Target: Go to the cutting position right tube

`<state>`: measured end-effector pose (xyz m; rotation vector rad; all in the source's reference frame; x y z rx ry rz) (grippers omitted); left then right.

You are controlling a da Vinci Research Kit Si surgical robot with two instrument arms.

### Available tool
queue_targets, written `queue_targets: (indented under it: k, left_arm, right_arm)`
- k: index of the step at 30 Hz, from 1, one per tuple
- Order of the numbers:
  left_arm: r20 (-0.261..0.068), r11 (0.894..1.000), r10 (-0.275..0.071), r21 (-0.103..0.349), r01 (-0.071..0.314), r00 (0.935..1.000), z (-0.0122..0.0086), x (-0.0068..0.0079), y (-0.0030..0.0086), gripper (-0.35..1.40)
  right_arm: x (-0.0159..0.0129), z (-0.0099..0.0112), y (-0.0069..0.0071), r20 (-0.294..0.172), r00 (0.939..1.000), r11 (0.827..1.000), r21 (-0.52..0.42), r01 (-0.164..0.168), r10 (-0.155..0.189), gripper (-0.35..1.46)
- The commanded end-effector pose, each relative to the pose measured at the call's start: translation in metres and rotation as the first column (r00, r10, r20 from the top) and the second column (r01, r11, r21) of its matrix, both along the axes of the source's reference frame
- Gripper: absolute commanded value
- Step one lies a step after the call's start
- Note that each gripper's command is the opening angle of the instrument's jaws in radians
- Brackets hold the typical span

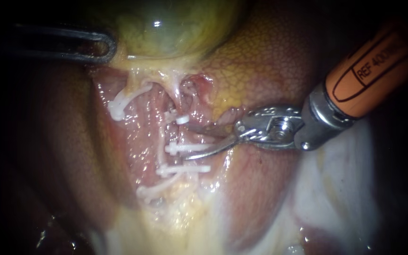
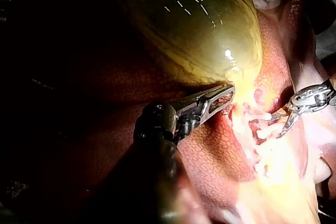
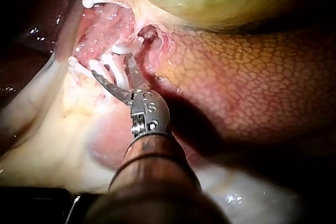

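Mostly lost in shadow: left instrument [image 1: 111, 48], coming in from the dark left margin with its shaft cut off there, only a looped, slotted hand showing. Closed on the lower edge of the gallbladder [image 1: 175, 23], yellow tissue pinched at the tip; clearer in the left wrist view, with most else there sunk in black. Cut off at the upper right corner: right instrument [image 1: 186, 140], orange shaft bearing a printed black label, partly out of view. Hand open, two thin curved jaws spread and gripping nothing, one tip just under the upper clip [image 1: 182, 119], the other just below the middle clip [image 1: 185, 148], with that clip between them. Right tube [image 1: 161, 139] hard to trace, a pale strand half hidden by white clips and wet glare, low between folds of liver [image 1: 270, 61]; long axis running from the gallbladder's foot down the endoscope view, clips lying crosswise, a third clip [image 1: 185, 168] further down.
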<state>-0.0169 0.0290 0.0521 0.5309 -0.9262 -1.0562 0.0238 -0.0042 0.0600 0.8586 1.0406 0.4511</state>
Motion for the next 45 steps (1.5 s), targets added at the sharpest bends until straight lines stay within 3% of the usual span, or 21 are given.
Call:
queue_targets:
  k: [1,5,8,13,16,25,26,31,36,39,45]
  left_arm:
    - [0.000,1.000,0.000,0.000,0.000,1.0000,0.0000,0.0000,0.0000,-0.35]
    - [0.000,1.000,0.000,0.000,0.000,1.0000,0.0000,0.0000,0.0000,-0.35]
    - [0.000,1.000,0.000,0.000,0.000,1.0000,0.0000,0.0000,0.0000,-0.35]
    - [0.000,1.000,0.000,0.000,0.000,1.0000,0.0000,-0.0001,0.0000,-0.35]
    - [0.000,1.000,-0.001,0.000,0.001,1.0000,0.0000,-0.0001,0.0000,-0.35]
    - [-0.001,1.000,-0.001,0.000,0.001,1.0000,0.0000,-0.0002,0.0000,-0.35]
    - [-0.001,1.000,-0.001,0.000,0.001,1.0000,0.0000,-0.0002,0.0000,-0.35]
    - [-0.001,1.000,-0.001,0.000,0.001,1.0000,0.0000,-0.0002,0.0000,-0.35]
    - [-0.001,1.000,-0.001,0.000,0.001,1.0000,0.0000,-0.0002,0.0000,-0.35]
    - [-0.001,1.000,-0.001,0.000,0.001,1.0000,0.0000,-0.0002,0.0000,-0.35]
    - [-0.001,1.000,-0.001,0.000,0.001,1.0000,0.0000,-0.0002,0.0000,-0.35]
  right_arm:
    - [0.0002,0.0001,0.0001,-0.024,0.9997,1.000,-0.003,0.000,0.000,1.05]
    - [0.0014,0.0003,0.0004,-0.098,0.9950,1.000,0.000,0.022,-0.022,1.05]
    - [0.0026,0.0005,0.0004,-0.149,0.9882,0.999,0.004,0.037,-0.036,1.05]
    - [0.0039,0.0009,0.0002,-0.212,0.9772,1.000,0.008,0.014,-0.012,1.05]
    - [0.0047,0.0013,0.0000,-0.237,0.9715,1.000,0.016,0.003,0.001,1.05]
    - [0.0063,0.0022,-0.0007,-0.264,0.9640,0.999,0.031,-0.024,0.031,1.11]
    - [0.0063,0.0021,-0.0007,-0.274,0.9610,0.999,0.035,-0.028,0.037,1.11]
    - [0.0062,0.0008,-0.0004,-0.317,0.9474,0.998,0.053,-0.029,0.044,1.11]
    - [0.0062,-0.0020,0.0001,-0.356,0.9336,0.997,0.076,-0.016,0.042,1.11]
    - [0.0062,-0.0036,0.0004,-0.367,0.9289,0.996,0.087,-0.019,0.050,1.11]
    - [0.0063,-0.0050,0.0005,-0.372,0.9269,0.995,0.094,-0.017,0.051,1.13]
